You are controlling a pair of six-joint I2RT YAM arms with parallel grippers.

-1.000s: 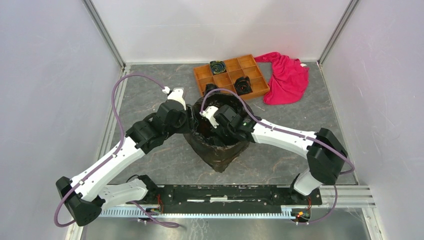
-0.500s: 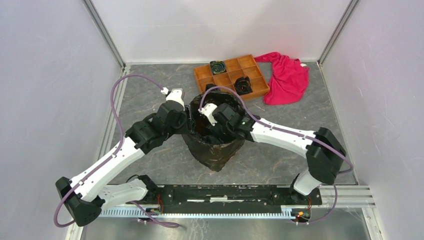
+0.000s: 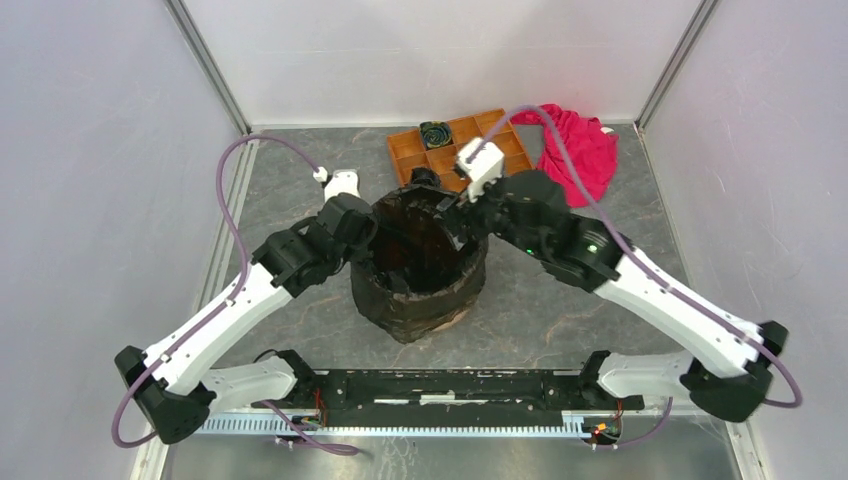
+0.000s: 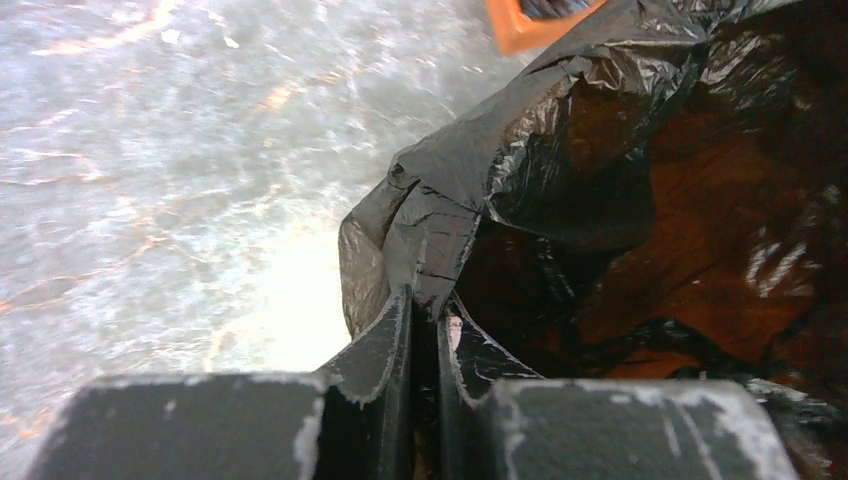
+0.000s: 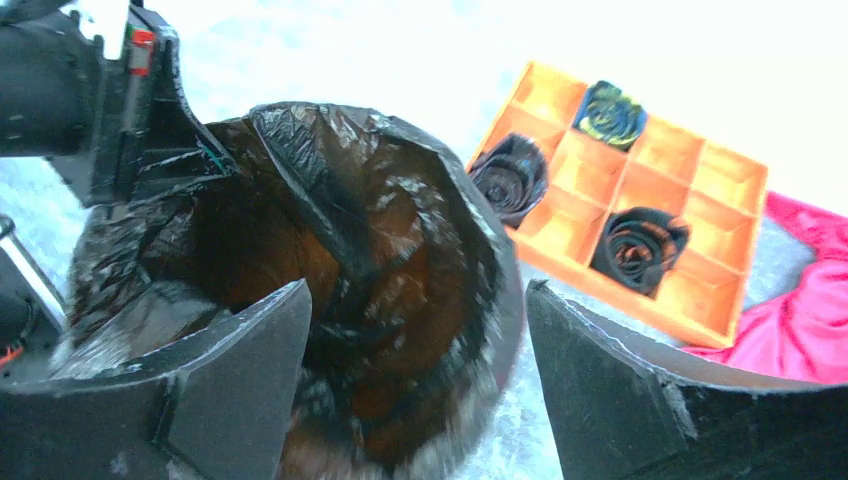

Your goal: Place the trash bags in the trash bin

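Black crinkly film is basically all you get here: the trash bag (image 3: 420, 290) sits mid-table, pulled right over the trash bin (image 4: 690, 230). The bin only shows as an orange-brown glow through the plastic. Its walls are fully covered, so any marks on them are hidden.

There's a little red-and-white tag on the left wrist in the right wrist view, but it's too blurry to read.

Half a second back, the right arm was reaching in low with its wrist down inside the bag's mouth. Now it's swung up and over, and the right pincer (image 5: 418, 290) is hanging above the far-right rim, spread wide and gripping nothing. The mouth also looks rounder and wider than it did. The left pincer (image 4: 428, 300) has only just closed: fingers pressed together on a fold of the bag's left rim.

From the top view the raised right arm blocks most of the orange tray (image 3: 415, 150), and only one patterned roll (image 3: 435, 133) is clear there. The right wrist view shows three rolls, each in its own compartment. The red cloth (image 3: 585, 150) lies just right of the tray on the grey table (image 3: 300, 180), and it's cut off at the frame edge in the wrist shot.
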